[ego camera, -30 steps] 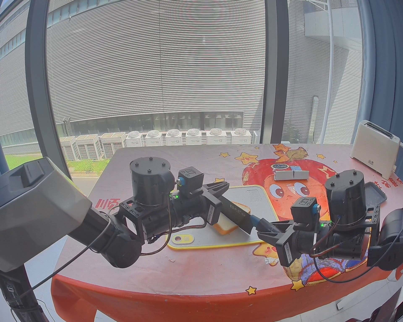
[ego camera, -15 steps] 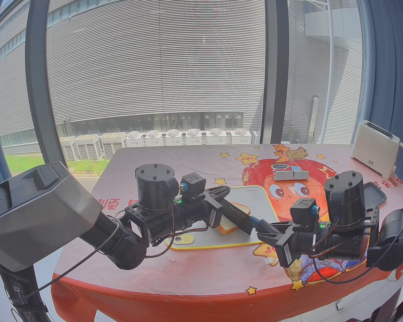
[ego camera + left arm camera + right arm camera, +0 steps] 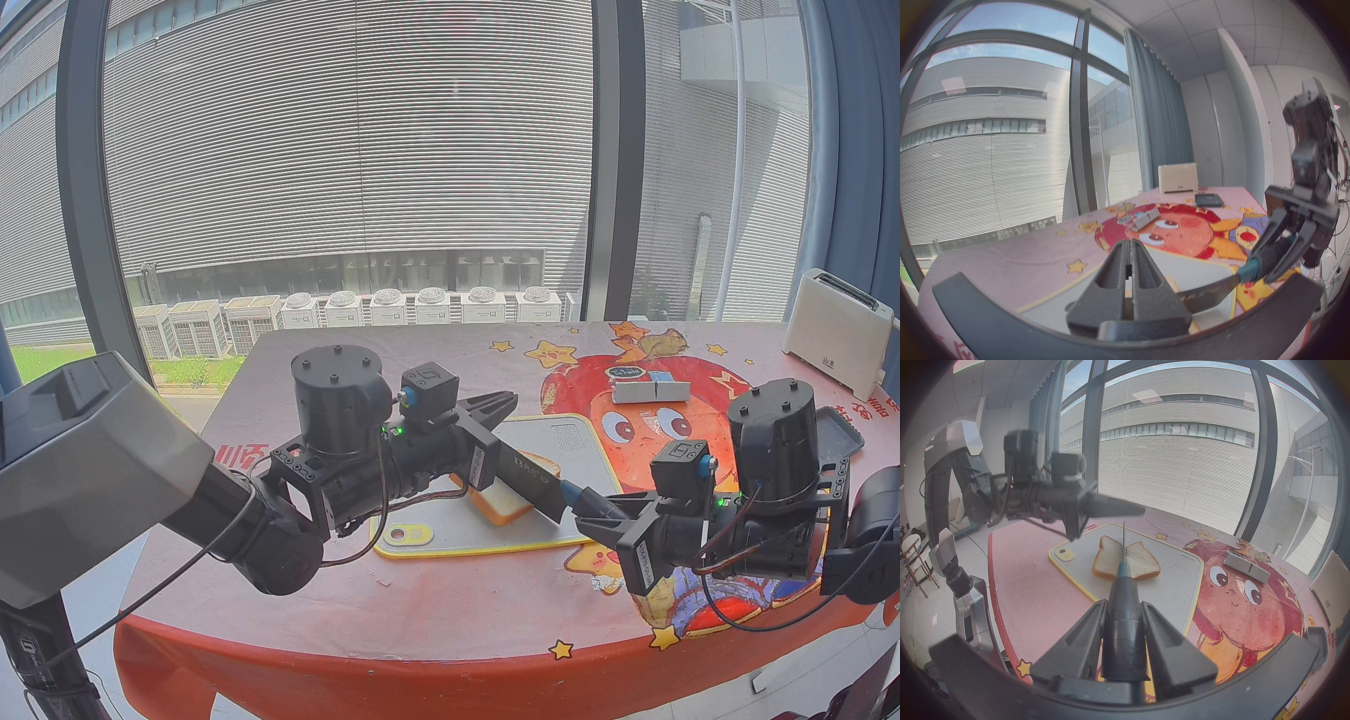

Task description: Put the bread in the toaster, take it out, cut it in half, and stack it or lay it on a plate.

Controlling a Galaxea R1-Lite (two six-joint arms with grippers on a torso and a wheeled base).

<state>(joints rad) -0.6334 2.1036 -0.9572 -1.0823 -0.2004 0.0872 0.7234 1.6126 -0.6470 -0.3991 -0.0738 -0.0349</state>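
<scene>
We see a pink, cartoon-printed worktop [image 3: 450, 600] set before a tall window [image 3: 347, 141], with a blue curtain [image 3: 858, 141] at 2 o'clock. The bread [image 3: 1141, 562] lies on the white cutting board [image 3: 581, 441]. From the board, the toaster [image 3: 837, 342] stands at 2 o'clock and a dark tray [image 3: 837, 431] at 3 o'clock.

The right claw [image 3: 1124, 603] is clenched on the knife [image 3: 525, 478], its blade across the slice's middle. The left claw [image 3: 1130, 248], pressed closed and holding nothing, hovers over the bread and hides much of it in the head view. We cannot tell whether the slice is cut through.
</scene>
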